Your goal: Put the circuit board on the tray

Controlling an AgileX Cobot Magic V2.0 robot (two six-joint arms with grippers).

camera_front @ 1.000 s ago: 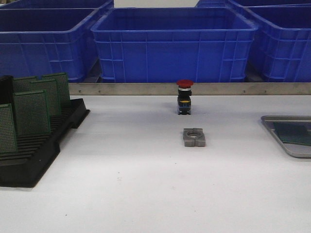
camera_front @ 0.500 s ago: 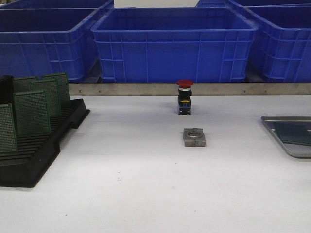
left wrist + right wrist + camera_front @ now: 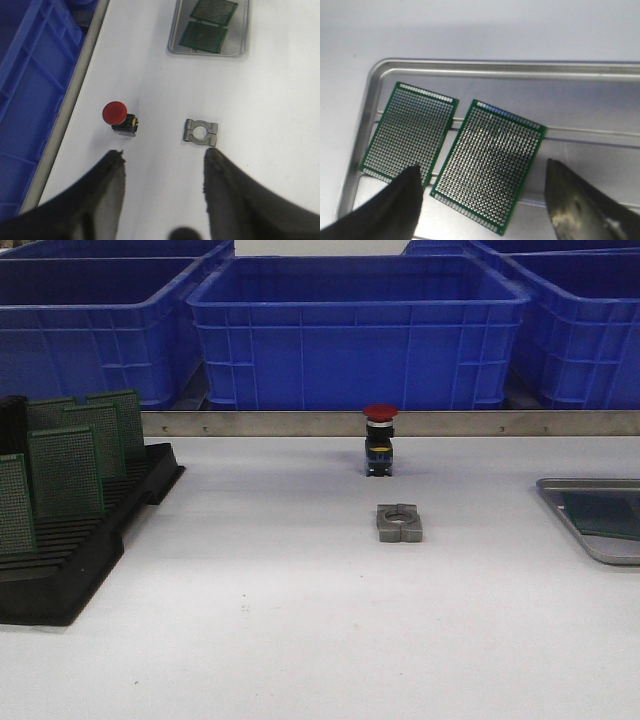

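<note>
The silver-grey tray [image 3: 590, 540] lies at the table's right edge; it also shows in the left wrist view [image 3: 172, 42] and the right wrist view [image 3: 520, 70]. Two green circuit boards lie flat on it, side by side [image 3: 410, 132] [image 3: 490, 165]. My right gripper [image 3: 482, 172] is open and empty, hanging just above the second board. My left gripper [image 3: 162, 155] is open and empty above the table's middle. Several more circuit boards [image 3: 65, 470] stand upright in the black slotted rack [image 3: 90, 550] at the left. Neither gripper shows in the front view.
A red emergency-stop button [image 3: 380, 440] stands mid-table at the back, with a grey metal clamp block [image 3: 400, 523] in front of it. Blue plastic bins [image 3: 355, 330] stand behind a metal rail [image 3: 300, 423] along the table's far edge.
</note>
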